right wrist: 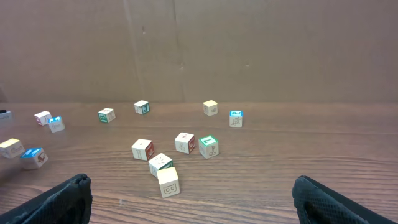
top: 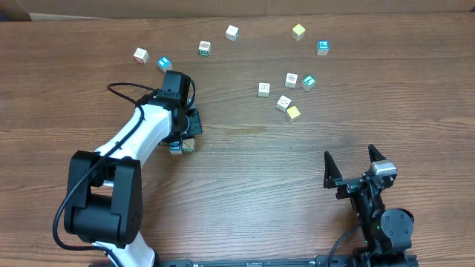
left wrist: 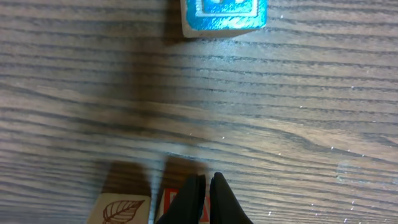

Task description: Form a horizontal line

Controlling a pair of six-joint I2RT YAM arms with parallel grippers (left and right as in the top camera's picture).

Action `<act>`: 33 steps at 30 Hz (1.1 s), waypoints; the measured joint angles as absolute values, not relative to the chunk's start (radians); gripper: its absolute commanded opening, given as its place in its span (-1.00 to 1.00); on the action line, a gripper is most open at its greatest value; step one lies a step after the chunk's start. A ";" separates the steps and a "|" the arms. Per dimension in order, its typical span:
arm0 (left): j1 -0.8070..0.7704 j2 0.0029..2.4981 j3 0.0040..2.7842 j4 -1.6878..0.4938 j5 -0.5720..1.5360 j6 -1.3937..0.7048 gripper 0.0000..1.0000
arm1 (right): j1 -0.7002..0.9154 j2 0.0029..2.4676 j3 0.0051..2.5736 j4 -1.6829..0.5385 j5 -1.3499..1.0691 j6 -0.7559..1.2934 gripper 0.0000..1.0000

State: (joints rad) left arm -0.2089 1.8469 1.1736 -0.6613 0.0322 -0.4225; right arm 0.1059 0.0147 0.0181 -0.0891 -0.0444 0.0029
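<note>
Small printed cubes lie scattered on a wood-grain table (top: 245, 167) backed by a cardboard wall (right wrist: 261, 50). The horizontal line (top: 182, 146) sits at the left gripper (left wrist: 208, 180), its fingers pressed together. Overhead shows two cubes there; the left wrist view shows a leaf-printed cube (left wrist: 118, 210). The right gripper (top: 349, 153) gapes wide and holds nothing.

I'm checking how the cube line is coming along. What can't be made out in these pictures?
Left wrist view: blue cube cut by the top edge, icon incomplete.
Left wrist view: red-marked cube hidden behind the shut left gripper and the bottom edge.
Overhead: tan cube partly covered by the left arm; print too small.
</note>
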 measured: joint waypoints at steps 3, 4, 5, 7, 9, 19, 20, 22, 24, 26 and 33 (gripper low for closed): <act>-0.209 1.847 1.174 -0.666 0.029 -0.439 -0.92 | 0.105 0.015 0.018 -0.089 -0.045 0.003 1.00; -0.209 1.847 1.174 -0.666 0.028 -0.443 -0.91 | 0.105 0.015 0.018 -0.089 -0.044 0.003 1.00; -0.209 1.847 1.174 -0.666 0.026 -0.445 -0.92 | 0.105 0.015 0.018 -0.089 -0.044 0.003 1.00; -0.209 1.847 1.174 -0.669 0.023 -0.449 -0.92 | 0.105 0.015 0.018 -0.089 -0.044 0.003 1.00; -0.209 1.847 1.174 -0.677 0.017 -0.459 -0.91 | 0.105 0.015 0.018 -0.089 -0.045 0.003 1.00; -0.209 1.847 1.174 -0.684 0.009 -0.481 -0.91 | 0.105 0.015 0.018 -0.089 -0.045 0.003 1.00; -0.209 1.847 1.174 -0.684 0.009 -0.481 -0.92 | 0.105 0.015 0.018 -0.088 -0.045 0.003 1.00; -0.209 1.847 1.174 -0.684 0.009 -0.481 -0.92 | 0.105 0.015 0.018 -0.089 -0.045 0.003 1.00; -0.209 1.847 1.174 -0.682 0.009 -0.481 -0.91 | 0.105 0.015 0.018 -0.088 -0.044 0.003 1.00; -0.209 1.847 1.174 -0.678 0.008 -0.481 -0.92 | 0.105 0.015 0.018 -0.089 -0.045 0.003 1.00; -0.209 1.847 1.176 -0.617 -0.019 -0.481 -0.91 | 0.105 0.015 0.018 -0.089 -0.045 0.004 1.00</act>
